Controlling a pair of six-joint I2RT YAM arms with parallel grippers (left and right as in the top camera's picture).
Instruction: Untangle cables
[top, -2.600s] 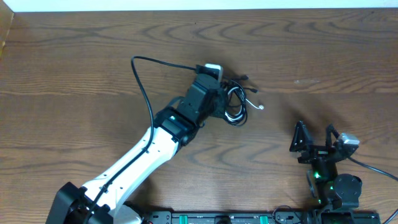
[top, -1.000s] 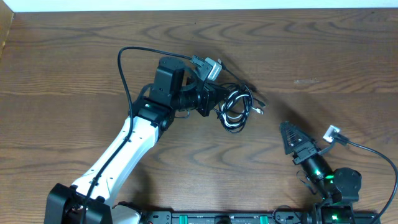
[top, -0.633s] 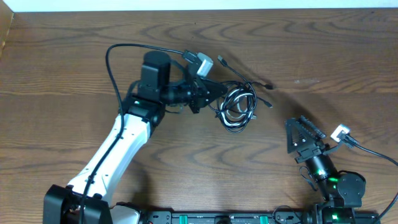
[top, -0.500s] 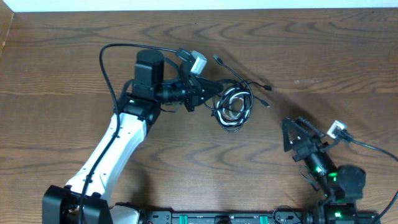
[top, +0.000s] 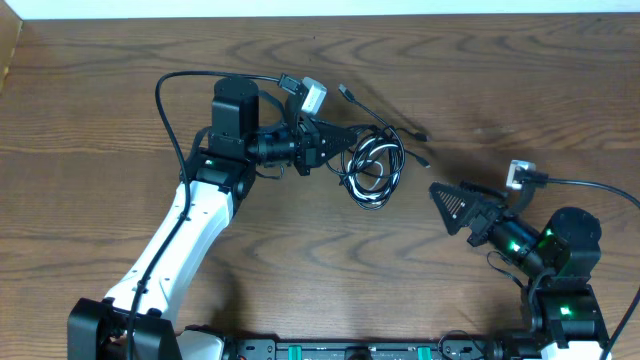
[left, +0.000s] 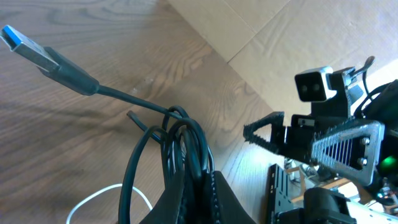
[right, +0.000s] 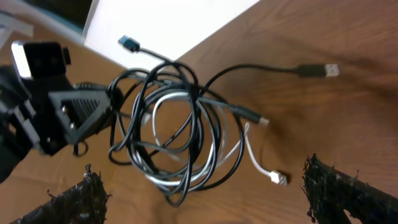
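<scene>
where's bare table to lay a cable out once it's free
Free: table left of the left arm; the front stretch between both arms; the far right corner. Crowded: around the cables clamped in the left gripper, open right gripper nearby.

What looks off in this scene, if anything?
The cables are one knotted coil, black and white loops threaded through each other, plug ends sticking out every way. The left pincer is shut on the coil's edge; the right pincer is open, clear of it. Nothing looks damaged.
</scene>
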